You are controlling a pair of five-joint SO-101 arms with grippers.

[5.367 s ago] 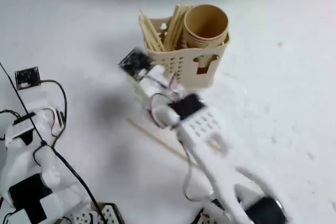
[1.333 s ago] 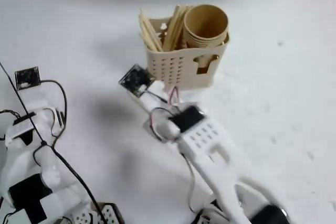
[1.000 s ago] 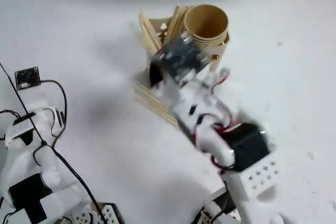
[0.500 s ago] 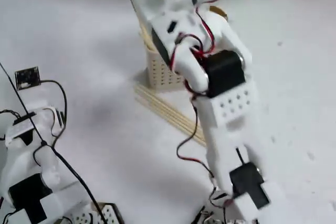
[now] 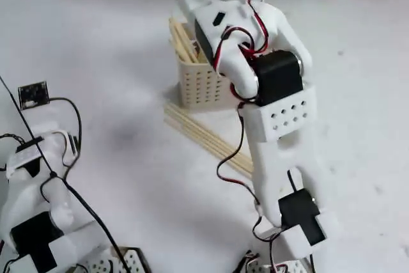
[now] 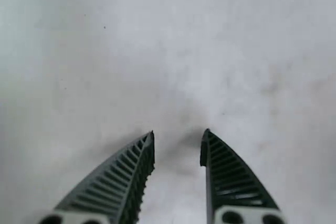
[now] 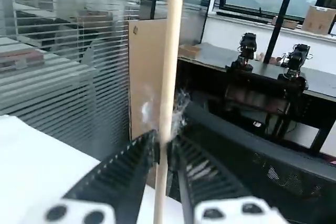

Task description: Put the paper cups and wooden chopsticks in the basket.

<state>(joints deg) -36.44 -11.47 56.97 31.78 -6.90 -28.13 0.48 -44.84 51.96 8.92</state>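
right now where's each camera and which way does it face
High view: fixed overhead, looking down at white table, cream perforated plastic basket, loose wooden chopsticks; left arm, right arm show.
Left wrist view: wrist-mounted, faces down at table; open left tool shows.
Right wrist view: wrist-mounted, faces the room; right tool grips one wooden chopstick.
First two share the table.

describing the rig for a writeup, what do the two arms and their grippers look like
Both arms have white plastic shells with black servo blocks. The right arm carries looping red and black wires and a plate dotted with round holes; the left arm trails black cables. The left gripper and right gripper have dark, ribbed, tapering fingers on pale bases with screw holes.
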